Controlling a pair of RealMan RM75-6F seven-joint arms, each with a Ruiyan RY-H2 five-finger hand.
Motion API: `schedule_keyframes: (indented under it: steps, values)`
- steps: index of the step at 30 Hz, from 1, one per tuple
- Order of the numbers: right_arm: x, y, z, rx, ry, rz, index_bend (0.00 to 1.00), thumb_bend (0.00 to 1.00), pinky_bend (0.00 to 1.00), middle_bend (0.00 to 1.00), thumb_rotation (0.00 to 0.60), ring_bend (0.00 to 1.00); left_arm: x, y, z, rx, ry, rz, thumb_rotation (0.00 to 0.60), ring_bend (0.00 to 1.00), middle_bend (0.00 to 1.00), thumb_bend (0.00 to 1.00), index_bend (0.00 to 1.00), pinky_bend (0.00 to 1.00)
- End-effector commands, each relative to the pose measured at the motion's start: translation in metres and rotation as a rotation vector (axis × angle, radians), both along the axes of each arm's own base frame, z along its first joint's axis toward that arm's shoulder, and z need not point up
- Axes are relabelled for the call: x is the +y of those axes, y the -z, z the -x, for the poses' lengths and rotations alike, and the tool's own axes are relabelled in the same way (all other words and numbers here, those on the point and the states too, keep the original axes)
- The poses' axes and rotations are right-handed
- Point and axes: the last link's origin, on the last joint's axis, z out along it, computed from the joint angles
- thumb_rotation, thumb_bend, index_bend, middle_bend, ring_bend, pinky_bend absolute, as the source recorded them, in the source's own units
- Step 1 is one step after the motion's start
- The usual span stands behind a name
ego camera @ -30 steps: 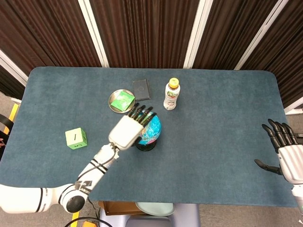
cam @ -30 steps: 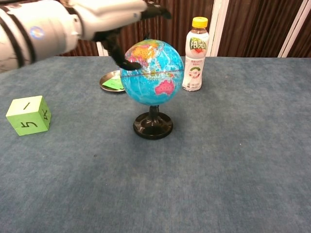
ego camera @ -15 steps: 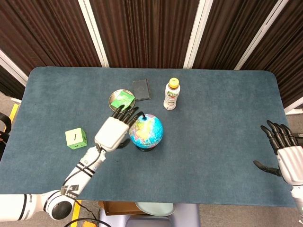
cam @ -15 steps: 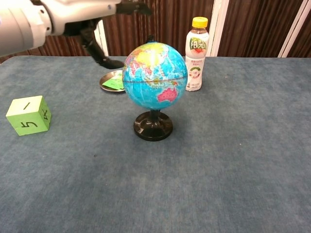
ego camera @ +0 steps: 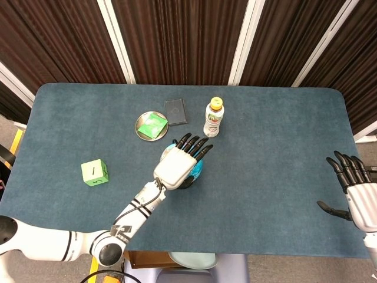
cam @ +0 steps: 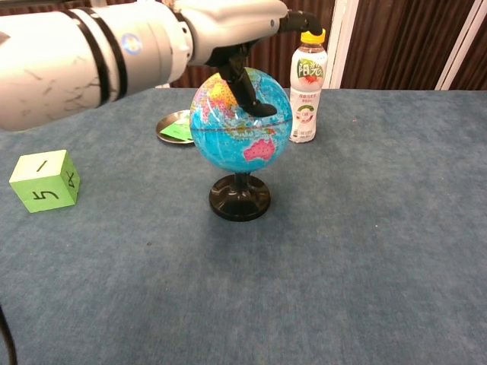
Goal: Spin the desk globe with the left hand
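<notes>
The desk globe (cam: 240, 127) stands upright on its black base (cam: 240, 198) near the centre of the counter (ego camera: 277, 135), with the drink bottle (ego camera: 214, 117) close by at its 1 o'clock and the metal dish (ego camera: 151, 126) at its 11 o'clock in the head view. The left hand (ego camera: 178, 161) is positioned over the top of the sphere, fingers extended and spread, grasping nothing; in the chest view the thumb (cam: 247, 91) lies against the upper front of the sphere. Judged from this contact, a spinning stroke is in progress; whether the sphere is turning cannot be told. The right hand (ego camera: 355, 187) hovers released, fingers apart, well clear at 3 o'clock. A green cube (cam: 44, 180) sits at 9 o'clock.
</notes>
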Motion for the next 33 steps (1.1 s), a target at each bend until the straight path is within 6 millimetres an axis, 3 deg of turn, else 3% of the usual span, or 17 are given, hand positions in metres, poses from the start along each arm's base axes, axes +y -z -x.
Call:
schedule_keyframes:
  steps: [1, 12, 15, 24, 27, 33]
  values:
    - [0.0, 0.0, 0.001, -0.002, 0.003, 0.0, 0.0, 0.18, 0.0, 0.1, 0.6, 0.0, 0.002, 0.002, -0.002, 0.011, -0.013, -0.017, 0.6, 0.0, 0.0, 0.3, 0.0, 0.0]
    - [-0.001, 0.002, 0.003, -0.004, 0.004, -0.01, 0.0, 0.18, 0.0, 0.1, 0.6, 0.0, -0.005, -0.004, 0.023, 0.069, -0.038, -0.06, 0.6, 0.0, 0.0, 0.3, 0.0, 0.0]
    - [-0.001, 0.002, 0.003, -0.005, 0.001, -0.013, 0.0, 0.18, 0.0, 0.1, 0.6, 0.0, -0.014, -0.012, 0.048, 0.098, -0.061, -0.084, 0.6, 0.0, 0.0, 0.29, 0.0, 0.0]
    - [-0.002, 0.003, 0.002, -0.006, -0.01, -0.017, 0.0, 0.18, 0.0, 0.1, 0.6, 0.0, -0.023, -0.041, 0.088, 0.058, -0.121, -0.146, 0.6, 0.0, 0.0, 0.3, 0.0, 0.0]
    - [-0.002, 0.003, 0.002, -0.006, -0.014, -0.017, 0.0, 0.18, 0.0, 0.1, 0.6, 0.0, -0.03, -0.048, 0.087, 0.008, -0.116, -0.124, 0.6, 0.0, 0.0, 0.29, 0.0, 0.0]
    - [-0.002, 0.003, 0.001, -0.004, -0.02, -0.021, 0.0, 0.18, 0.0, 0.1, 0.6, 0.0, -0.038, -0.04, 0.06, -0.048, -0.014, -0.059, 0.6, 0.0, 0.0, 0.3, 0.0, 0.0]
